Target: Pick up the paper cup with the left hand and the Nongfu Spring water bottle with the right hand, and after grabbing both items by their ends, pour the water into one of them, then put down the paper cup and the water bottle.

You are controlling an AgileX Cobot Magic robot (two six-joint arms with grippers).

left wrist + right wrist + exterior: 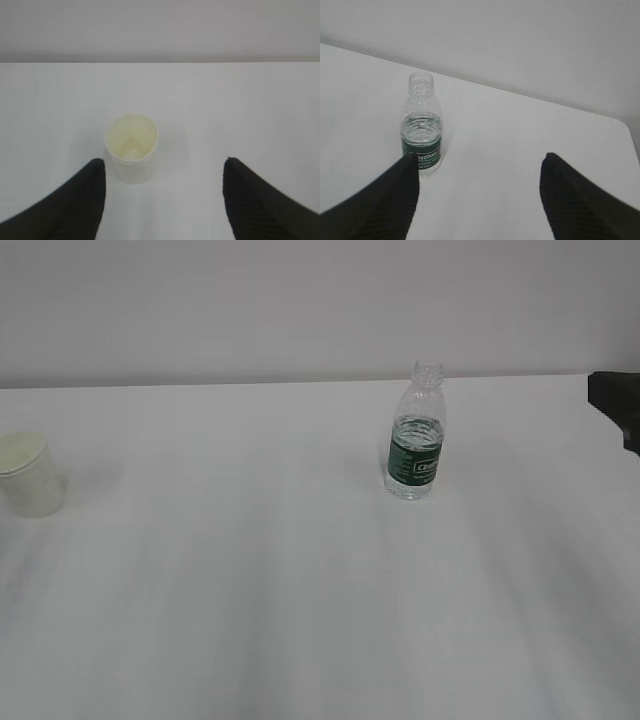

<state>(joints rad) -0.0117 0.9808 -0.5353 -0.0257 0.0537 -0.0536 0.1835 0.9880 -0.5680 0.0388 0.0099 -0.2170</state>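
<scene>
Your inventory at this moment:

The paper cup (27, 475): upright on the white table (300, 590) at your far left edge in the exterior view, mouth up, pale cream inside. Nothing touches it.

The C'estbon water bottle (415, 433): upright right of centre, capless, green label facing you, the water (422, 131) reaching to about the top of the label. Well apart from the cup.

The left hand (165, 200): jaws spread wide, empty, with the cup just ahead, nearer the left finger.

The right hand (480, 200): jaws spread wide, empty; bottle ahead beside the left finger. You see only a dark sliver of this arm at the exterior view's right edge.
</scene>
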